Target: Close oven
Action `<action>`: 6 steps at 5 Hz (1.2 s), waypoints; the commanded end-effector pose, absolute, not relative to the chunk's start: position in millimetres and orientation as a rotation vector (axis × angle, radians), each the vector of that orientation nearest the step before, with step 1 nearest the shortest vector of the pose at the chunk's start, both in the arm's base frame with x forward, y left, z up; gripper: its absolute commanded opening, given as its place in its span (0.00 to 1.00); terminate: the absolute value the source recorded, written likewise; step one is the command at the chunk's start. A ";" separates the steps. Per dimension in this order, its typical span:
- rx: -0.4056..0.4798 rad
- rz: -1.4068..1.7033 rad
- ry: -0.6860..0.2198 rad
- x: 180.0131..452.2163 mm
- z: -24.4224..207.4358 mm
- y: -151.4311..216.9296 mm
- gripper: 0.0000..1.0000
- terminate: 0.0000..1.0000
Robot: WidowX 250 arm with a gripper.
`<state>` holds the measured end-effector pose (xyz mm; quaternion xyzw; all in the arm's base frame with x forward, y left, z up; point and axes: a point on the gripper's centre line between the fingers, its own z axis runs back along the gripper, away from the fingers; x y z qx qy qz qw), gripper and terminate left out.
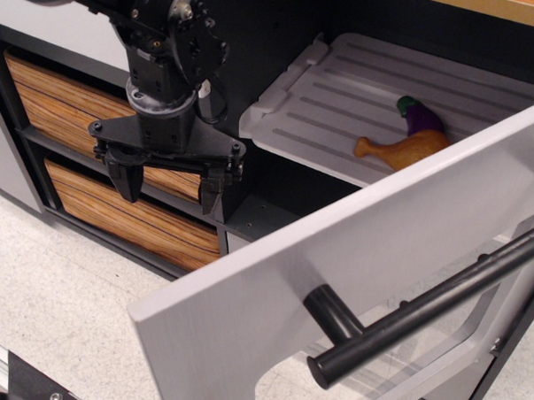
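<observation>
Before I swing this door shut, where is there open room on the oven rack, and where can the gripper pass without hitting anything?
The rack is bare across its left and far ribs; only its middle, near the door, is crowded, with the chicken drumstick and eggplant. The open gripper hangs in the gap between the wood-grain drawers and the oven door. The pale floor under it is bare. The black handle crowds the door's face.

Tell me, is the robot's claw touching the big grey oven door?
Apart. The only view shows the gripper open, hanging left of the oven door, with dark cabinet showing between them.

1 close, high view angled down past the open oven door (352, 283) toward its rack (342, 106)
</observation>
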<state>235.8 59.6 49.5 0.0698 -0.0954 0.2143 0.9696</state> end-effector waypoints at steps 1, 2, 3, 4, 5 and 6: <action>0.141 0.433 -0.193 235.8 49.5 59.6 1.00 0.00; 0.122 0.514 -0.198 236.5 60.6 48.5 1.00 0.00; 0.058 0.623 -0.161 233.6 88.9 24.6 1.00 0.00; 0.009 0.727 -0.165 226.6 124.3 -4.7 1.00 0.00; -0.071 0.770 -0.139 218.0 160.1 -34.1 1.00 0.00; -0.146 0.852 -0.080 207.7 186.6 -61.0 1.00 0.00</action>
